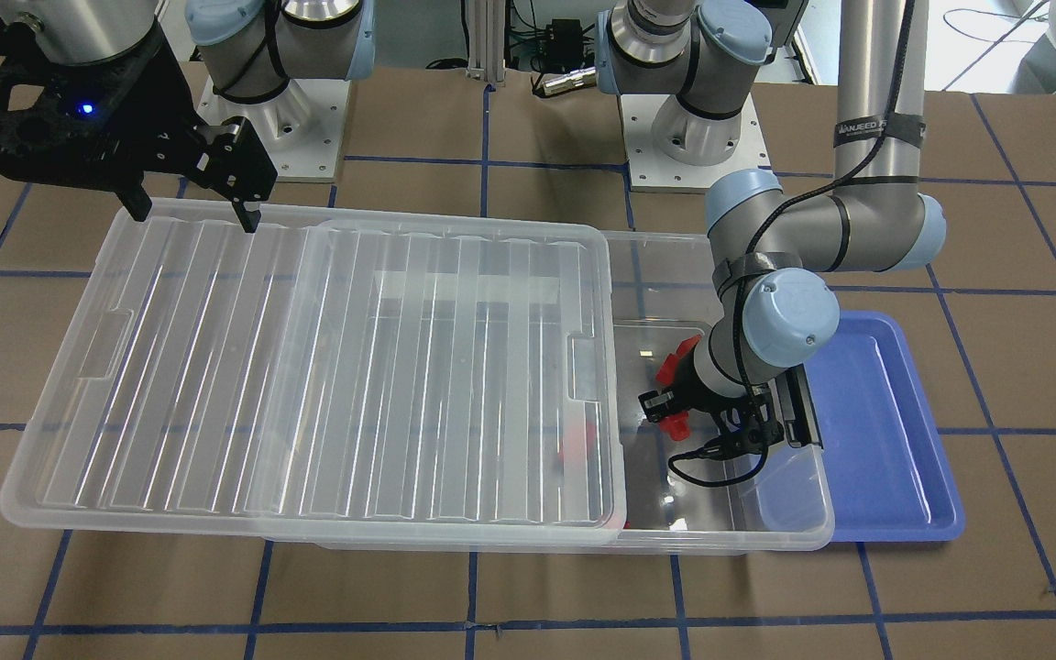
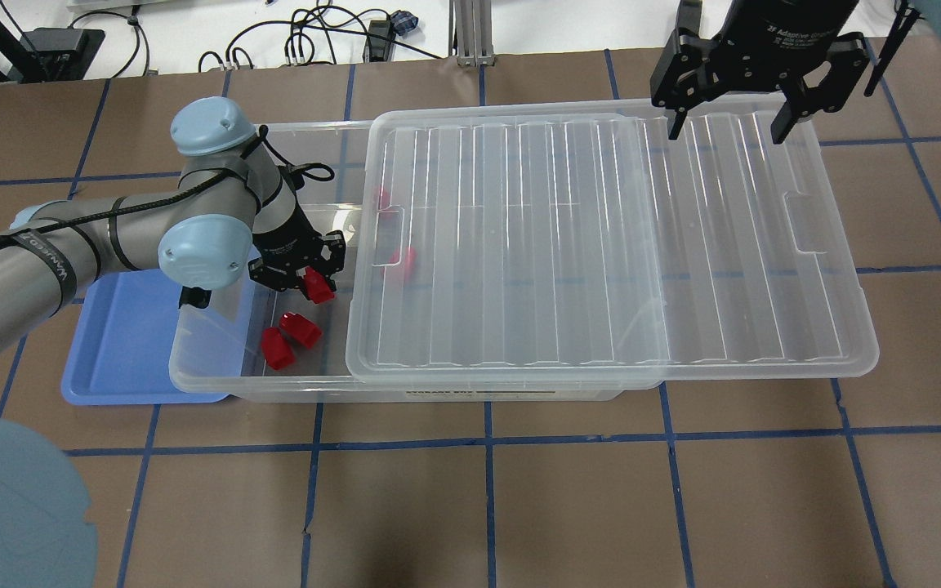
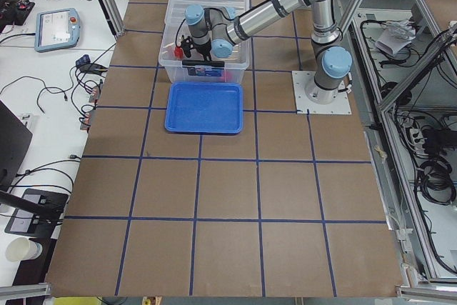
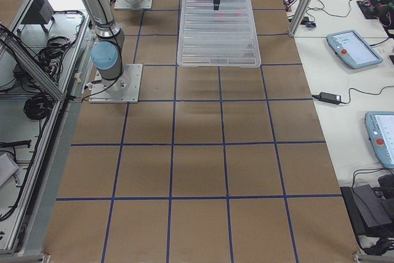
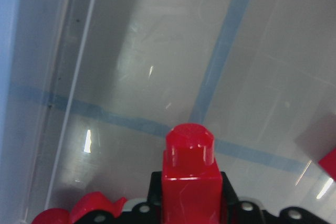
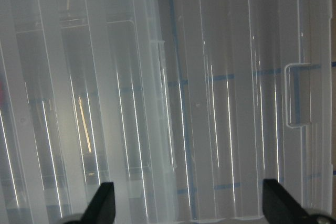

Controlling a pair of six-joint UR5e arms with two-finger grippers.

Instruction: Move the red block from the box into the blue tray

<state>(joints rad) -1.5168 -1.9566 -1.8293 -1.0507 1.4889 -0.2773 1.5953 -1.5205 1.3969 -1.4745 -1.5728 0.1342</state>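
Observation:
My left gripper (image 2: 311,276) is down inside the open end of the clear box (image 2: 217,382) and is shut on a red block (image 2: 320,287). The left wrist view shows that block (image 5: 189,179) held stub-outward over the box floor. It also shows in the front view (image 1: 675,423). Two more red blocks (image 2: 291,336) lie loose on the box floor near the wall on my side. The blue tray (image 2: 119,347) lies beside the box's open end; I see nothing in its visible part. My right gripper (image 2: 724,129) is open and empty, hovering over the far edge of the lid.
The ribbed clear lid (image 2: 601,245) is slid sideways, covering most of the box and overhanging its right end. Two red blocks (image 2: 403,260) show blurred under the lid. The left arm's wrist (image 2: 205,249) hangs over the tray's inner edge.

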